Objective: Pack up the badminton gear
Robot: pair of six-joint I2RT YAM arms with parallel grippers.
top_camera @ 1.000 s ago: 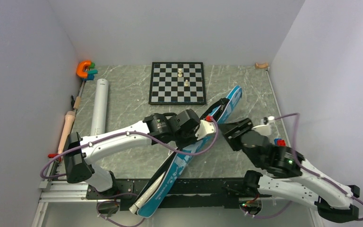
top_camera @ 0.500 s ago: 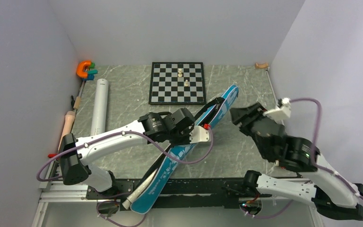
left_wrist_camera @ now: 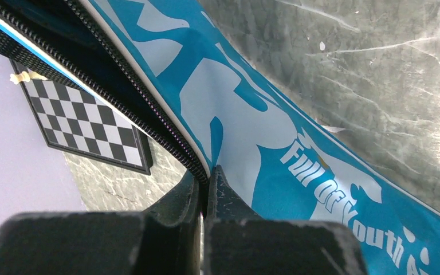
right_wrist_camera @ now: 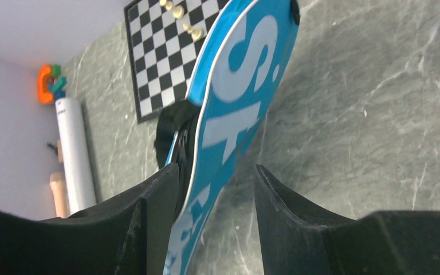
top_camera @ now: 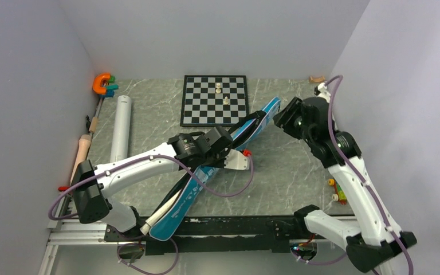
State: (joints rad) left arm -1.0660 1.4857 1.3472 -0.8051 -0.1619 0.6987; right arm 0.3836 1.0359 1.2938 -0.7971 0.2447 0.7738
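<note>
The blue racket bag (top_camera: 190, 195) is held up slantwise above the middle of the grey marbled counter (top_camera: 286, 172). Its far tip is just beside the near right corner of the chessboard (top_camera: 215, 100), and its near end reaches past the counter's front edge, over the black rail. A white racket handle (top_camera: 159, 215) sticks out of that near end along the bag's left side. The left pincer (left_wrist_camera: 206, 183) is clamped tight on the bag's edge, right at the black zipper line, about halfway along the bag; the wrist view shows the white lettering "Full Of Youth" just beside the grip. The right pincer (right_wrist_camera: 216, 172) is open at the bag's far tip. Its jaws stand apart with the blue panel and its big white letters showing between them, and a clear gap shows on the right-hand side; whether the left finger touches the bag cannot be told. The long white tube (top_camera: 120, 129) lies well apart by the left wall, with the wooden rolling pin (top_camera: 81, 154) just beyond it. Pale chess pieces (top_camera: 219, 87) stand on the board.
</note>
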